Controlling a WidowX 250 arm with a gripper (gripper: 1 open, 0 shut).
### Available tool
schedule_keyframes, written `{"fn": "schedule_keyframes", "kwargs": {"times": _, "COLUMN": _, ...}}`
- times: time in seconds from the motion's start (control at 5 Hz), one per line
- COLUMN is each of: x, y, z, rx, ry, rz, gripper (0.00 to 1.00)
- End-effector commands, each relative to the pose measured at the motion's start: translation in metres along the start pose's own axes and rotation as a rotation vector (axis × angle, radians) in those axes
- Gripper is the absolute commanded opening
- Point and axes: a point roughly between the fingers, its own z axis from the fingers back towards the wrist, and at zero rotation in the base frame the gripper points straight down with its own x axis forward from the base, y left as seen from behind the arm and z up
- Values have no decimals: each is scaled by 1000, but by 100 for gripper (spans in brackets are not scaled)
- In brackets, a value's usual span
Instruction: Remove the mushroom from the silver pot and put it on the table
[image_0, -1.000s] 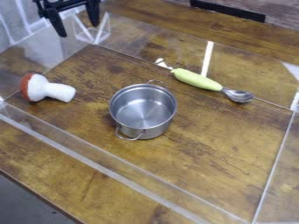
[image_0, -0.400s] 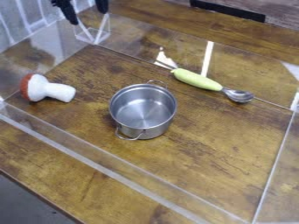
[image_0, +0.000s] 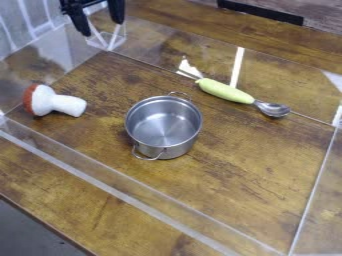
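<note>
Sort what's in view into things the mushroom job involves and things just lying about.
Part of the job:
- mushroom, on the table
- silver pot, nothing inside
- table
- gripper, open

Just lying about:
- metal spoon with a yellow-green handle

No text, label, brand, number or sign can be read anywhere in the view.
</note>
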Motion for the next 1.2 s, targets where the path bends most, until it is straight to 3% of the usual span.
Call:
{"fn": "schedule_keyframes", "kwargs": {"times": 0.0, "x": 9, "y": -6, "z": 47, "rx": -70, "ry": -79, "rz": 6, "gripper": 100}}
{"fn": "schedule_keyframes", "kwargs": {"times": 0.8, "x": 38, "y": -10, "z": 39, "rx": -37, "ry": -77, "rz": 116, "gripper": 100}}
{"fn": "schedule_keyframes", "kwargs": {"times": 1.0, "x": 27, "y": -9, "z": 35, "rx": -30, "ry": -82, "rz": 200, "gripper": 100}}
